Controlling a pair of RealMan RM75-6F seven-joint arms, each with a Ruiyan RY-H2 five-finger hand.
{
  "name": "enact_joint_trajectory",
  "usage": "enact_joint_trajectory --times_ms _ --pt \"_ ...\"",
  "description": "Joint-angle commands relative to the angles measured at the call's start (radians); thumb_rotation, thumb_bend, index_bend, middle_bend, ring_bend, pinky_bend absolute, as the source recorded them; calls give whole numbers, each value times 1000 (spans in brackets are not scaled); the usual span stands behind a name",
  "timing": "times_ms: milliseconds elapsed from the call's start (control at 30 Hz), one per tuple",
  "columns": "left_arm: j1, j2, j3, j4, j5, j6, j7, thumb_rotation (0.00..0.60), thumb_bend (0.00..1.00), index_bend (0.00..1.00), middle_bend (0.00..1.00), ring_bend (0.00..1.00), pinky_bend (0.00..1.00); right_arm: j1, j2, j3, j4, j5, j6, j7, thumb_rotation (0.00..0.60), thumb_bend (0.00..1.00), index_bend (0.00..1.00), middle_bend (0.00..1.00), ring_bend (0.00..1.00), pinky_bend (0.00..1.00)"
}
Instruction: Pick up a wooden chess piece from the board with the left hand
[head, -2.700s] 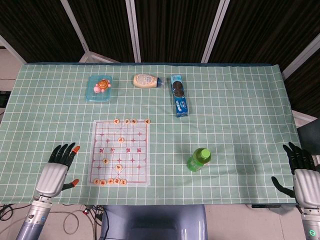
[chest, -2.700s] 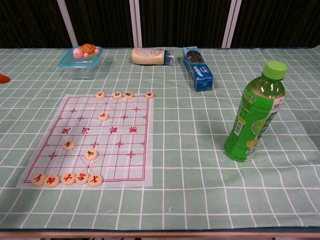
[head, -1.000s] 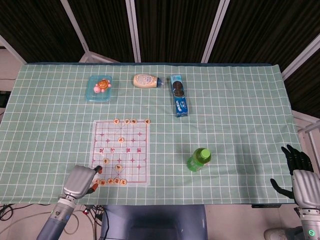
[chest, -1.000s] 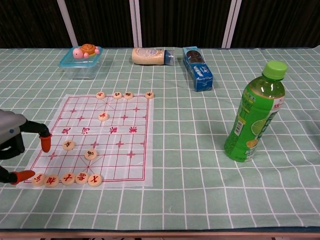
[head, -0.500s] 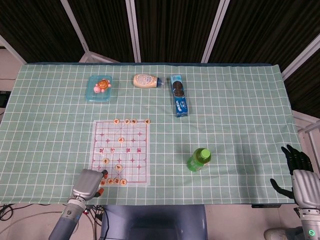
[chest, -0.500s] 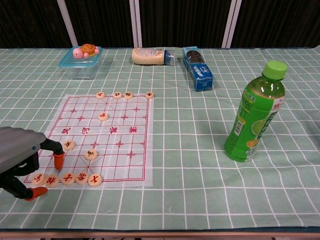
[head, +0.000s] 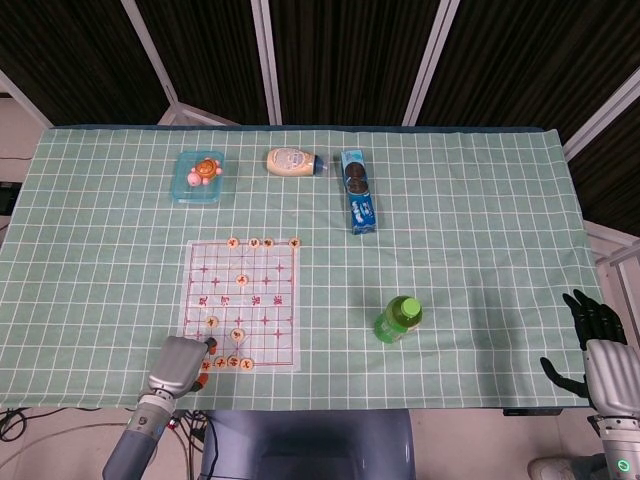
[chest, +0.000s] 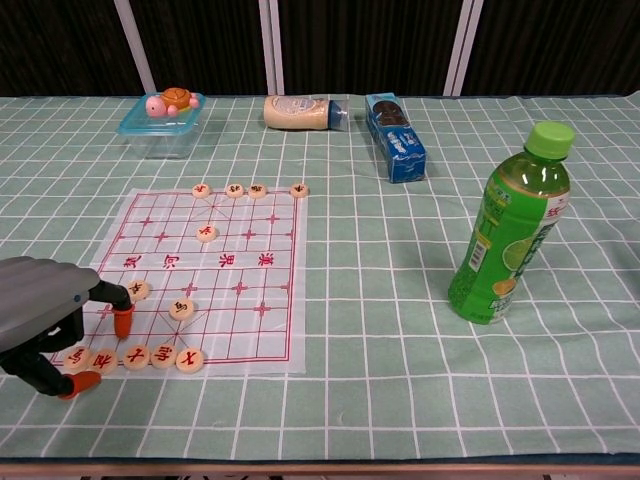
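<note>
The chess board (chest: 240, 262) is a thin sheet with red lines; in the head view the board (head: 262, 300) lies left of centre. Round wooden pieces sit on it: a near row (chest: 135, 356), two loose pieces (chest: 182, 309) in the middle, one further back (chest: 207, 233) and a far row (chest: 258, 189). My left hand (chest: 40, 312) hovers at the board's near-left corner. One orange fingertip (chest: 123, 321) is just behind the near row and the thumb tip (chest: 78, 383) just in front of it, with nothing gripped. In the head view the left hand (head: 178, 364) covers that corner. My right hand (head: 603, 352) hovers spread at the table's near right corner.
A green drink bottle (chest: 508, 228) stands right of the board. Along the far side are a clear box with a toy turtle (chest: 162, 118), a lying mayonnaise bottle (chest: 300, 112) and a blue biscuit pack (chest: 396, 137). The green checked cloth (chest: 400, 400) covers the table.
My left hand came in from the table left of the board to its near-left corner, and in the last half second crept slightly right over the near row. The right hand barely moved.
</note>
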Motion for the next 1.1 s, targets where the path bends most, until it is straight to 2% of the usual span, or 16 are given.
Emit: enact_joint_trajectory --times_ms 33,633,1100 --pt "-6 -6 3 8 -6 0 -2 600 247 424 1000 1000 1000 0 0 0 0 0 0 0 600 304 0 0 0 0" --pt "-24 -18 22 31 -23 17 -16 600 248 450 1000 1000 1000 0 1 2 0 3 0 2 600 304 0 0 0 0" --pt "-33 -23 32 47 -28 22 -36 600 291 505 1000 1000 1000 -2 1 2 -1 -2 5 6 600 304 0 0 0 0"
